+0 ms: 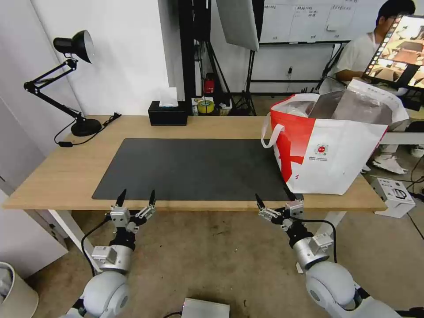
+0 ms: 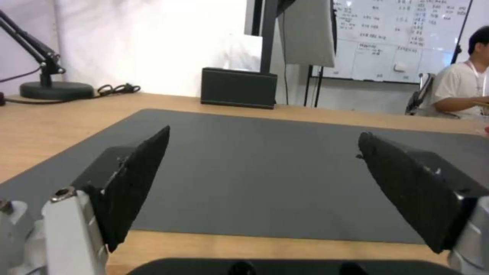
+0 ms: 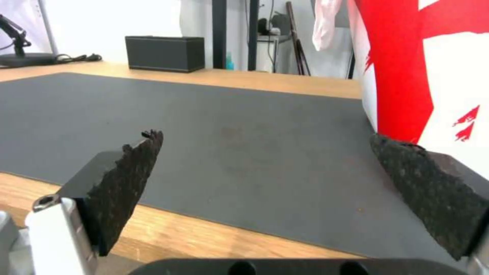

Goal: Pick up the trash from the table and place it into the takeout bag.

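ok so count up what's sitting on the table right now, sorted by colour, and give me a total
Black: 2, the lamp and the tissue box
Dark grey: 1, the mat
White and red: 1, the bag
Total: 4 on the table
Both grippers, left and right, hover open at its near edge, holding nothing.

Left claw [image 1: 136, 197] and right claw [image 1: 273, 200] hover level, fingers spread apart.
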Robot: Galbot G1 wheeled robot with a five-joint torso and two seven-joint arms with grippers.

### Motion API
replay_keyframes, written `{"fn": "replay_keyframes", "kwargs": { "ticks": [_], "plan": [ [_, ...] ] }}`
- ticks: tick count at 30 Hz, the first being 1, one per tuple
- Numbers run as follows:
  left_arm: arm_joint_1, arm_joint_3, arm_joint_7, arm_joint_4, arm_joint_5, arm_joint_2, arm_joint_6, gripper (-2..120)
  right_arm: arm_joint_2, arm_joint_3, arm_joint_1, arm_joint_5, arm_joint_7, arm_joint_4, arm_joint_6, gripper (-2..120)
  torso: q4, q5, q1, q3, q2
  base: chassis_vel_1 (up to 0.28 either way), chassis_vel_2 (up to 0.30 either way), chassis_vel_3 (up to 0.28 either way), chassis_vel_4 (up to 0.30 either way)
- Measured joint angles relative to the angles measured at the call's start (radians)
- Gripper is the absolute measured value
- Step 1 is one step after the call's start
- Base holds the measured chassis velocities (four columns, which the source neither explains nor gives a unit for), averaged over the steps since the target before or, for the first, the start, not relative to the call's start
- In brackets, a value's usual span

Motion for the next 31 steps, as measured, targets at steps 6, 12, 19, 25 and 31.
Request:
{"fn": "replay_keyframes", "kwargs": {
  "ticks": [6,12,19,25,31],
  "plan": [
    [0.031,-0.023,0.004,-0.018,0.002,-0.008,-0.002,100,0.0,0.0,0.0,0.0,0.0,0.0,0.0,100,0.0,0.0,0.0,0.0,0.0,0.0,0.0,0.0,0.0],
    [0.034,-0.027,0.006,-0.021,0.002,-0.01,-0.002,100,0.0,0.0,0.0,0.0,0.0,0.0,0.0,100,0.0,0.0,0.0,0.0,0.0,0.0,0.0,0.0,0.0],
    [0.032,-0.026,0.006,-0.021,0.002,-0.01,-0.002,100,0.0,0.0,0.0,0.0,0.0,0.0,0.0,100,0.0,0.0,0.0,0.0,0.0,0.0,0.0,0.0,0.0],
    [0.031,-0.025,0.006,-0.021,0.001,-0.009,-0.002,100,0.0,0.0,0.0,0.0,0.0,0.0,0.0,100,0.0,0.0,0.0,0.0,0.0,0.0,0.0,0.0,0.0],
    [0.031,-0.025,0.006,-0.021,0.001,-0.009,-0.002,100,0.0,0.0,0.0,0.0,0.0,0.0,0.0,100,0.0,0.0,0.0,0.0,0.0,0.0,0.0,0.0,0.0]
  ]
}}
